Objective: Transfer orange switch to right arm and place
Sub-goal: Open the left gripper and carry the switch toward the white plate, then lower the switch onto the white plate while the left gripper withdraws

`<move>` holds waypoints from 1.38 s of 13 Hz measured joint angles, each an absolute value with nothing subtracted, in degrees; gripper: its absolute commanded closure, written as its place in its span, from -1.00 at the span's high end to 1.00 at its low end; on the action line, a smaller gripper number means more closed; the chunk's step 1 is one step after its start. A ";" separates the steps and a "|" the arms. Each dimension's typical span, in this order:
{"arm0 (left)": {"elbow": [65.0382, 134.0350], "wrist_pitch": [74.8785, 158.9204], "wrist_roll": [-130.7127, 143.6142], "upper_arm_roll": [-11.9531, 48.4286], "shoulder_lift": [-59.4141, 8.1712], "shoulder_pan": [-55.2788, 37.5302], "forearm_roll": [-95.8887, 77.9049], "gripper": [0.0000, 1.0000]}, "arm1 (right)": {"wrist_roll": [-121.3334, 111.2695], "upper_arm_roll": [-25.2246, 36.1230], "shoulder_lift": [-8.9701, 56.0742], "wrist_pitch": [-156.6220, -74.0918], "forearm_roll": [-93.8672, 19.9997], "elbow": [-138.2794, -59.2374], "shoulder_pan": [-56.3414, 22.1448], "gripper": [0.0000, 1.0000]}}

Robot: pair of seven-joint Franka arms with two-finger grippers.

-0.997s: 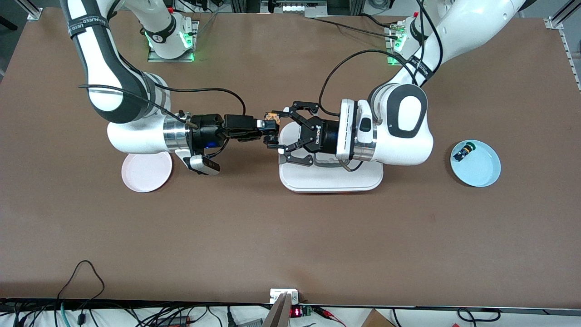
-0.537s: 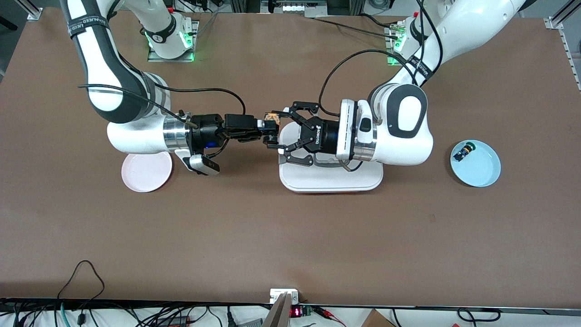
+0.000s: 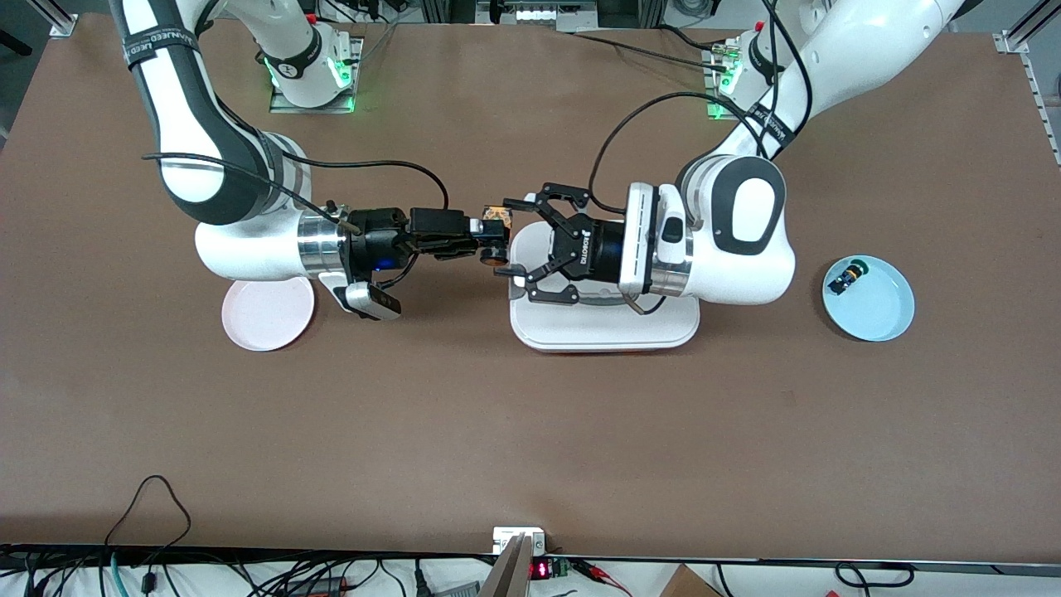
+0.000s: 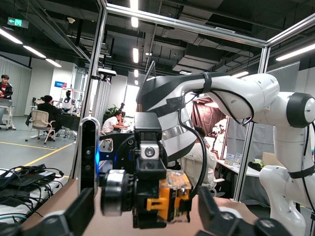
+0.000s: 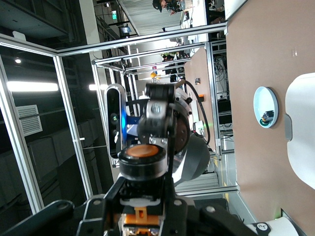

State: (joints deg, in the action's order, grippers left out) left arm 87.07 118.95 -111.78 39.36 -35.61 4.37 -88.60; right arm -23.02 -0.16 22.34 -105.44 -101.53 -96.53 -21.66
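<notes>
We find the orange switch [image 3: 496, 217] up in the air at the middle of the table, just off the edge of the white tray [image 3: 603, 327] toward the right arm's end. It is clamped in the right gripper [image 3: 489, 236], whose fingers are shut on its black body. In the right wrist view the round orange cap [image 5: 143, 150] shows above the fingers, and in the left wrist view the orange-marked body [image 4: 165, 199] sits between dark finger pads. We judge this grip on the body is chosen so the cap stays free and the part can be set down without rolling.

The left gripper [image 3: 515, 236] faces the switch from the tray's side, its jaws spread wide on either side of the part and not touching it, so the switch hangs from the right gripper alone. The two grippers meet nose to nose, which we take as the reason both wrists are laid level over the table: each can reach the small part without the fingers crossing.

Outward, the pink plate [image 3: 267, 313] lies just beside the right arm's wrist, nearer the front camera; it seems the likely place for the switch. The blue plate [image 3: 879, 315] at the left arm's end holds the green-capped switch [image 3: 847, 275]. We judge the handover done and the placing not yet begun.
</notes>
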 measured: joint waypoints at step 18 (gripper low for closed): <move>78.94 86.87 -92.58 38.54 -35.30 43.24 -49.50 1.00 | -29.28 0.30 22.03 -95.32 -59.52 -96.21 -6.06 -0.71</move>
State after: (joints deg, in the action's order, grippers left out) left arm 78.94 86.87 -92.58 38.54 -35.30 43.24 -49.50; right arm -29.28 0.30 22.03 -95.32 -59.52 -96.21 -6.06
